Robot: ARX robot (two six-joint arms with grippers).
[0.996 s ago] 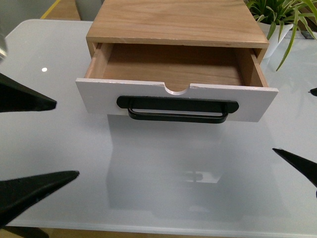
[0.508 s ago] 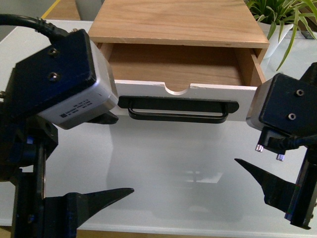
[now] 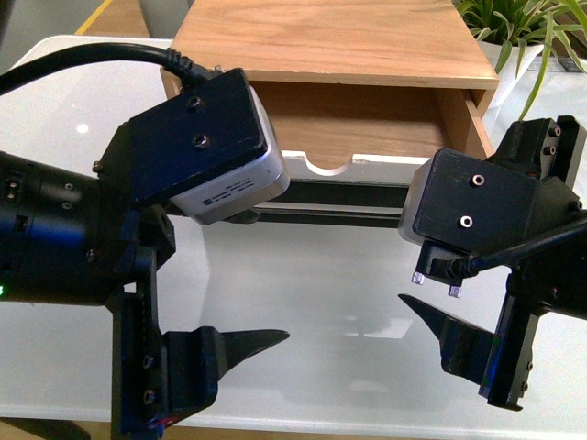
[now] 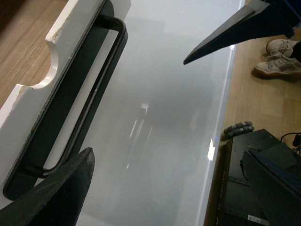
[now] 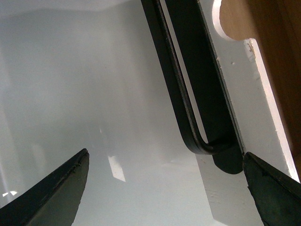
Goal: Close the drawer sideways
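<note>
**Front view.** Shows the drawer (image 3: 376, 169) at 12 o'clock, pulled well out of a wooden cabinet (image 3: 330, 41) toward 6 o'clock. Exposes a bare light-wood interior, with the semicircular notch in the white front's top edge visible between the two arms. Rests with its cabinet on a glossy white table (image 3: 330, 302). Carries a wide black bar handle (image 3: 348, 194) across the front, both ends hidden behind the wrist camera housings. Includes a potted plant (image 3: 527, 32) at 1 o'clock, just beside the cabinet's far corner. Fills 8 o'clock with the left arm and 4 o'clock with the right arm, each low over the table in front of the drawer.

**Left wrist view.** Shows the left gripper (image 4: 137, 106) with fingers spread wide, holding nothing. Puts one finger at the handle's end, possibly touching it, though the overlap prevents certainty. Sets the other finger out over bare table, well apart from the drawer front. Takes in a pair of pale shoes (image 4: 282, 59) on a wood floor past the table's edge.

**Right wrist view.** Shows the right gripper (image 5: 165, 152) likewise spread wide and empty. Puts one finger just beside the handle's opposite end, against the white front. Leaves the other finger over bare table.
</note>
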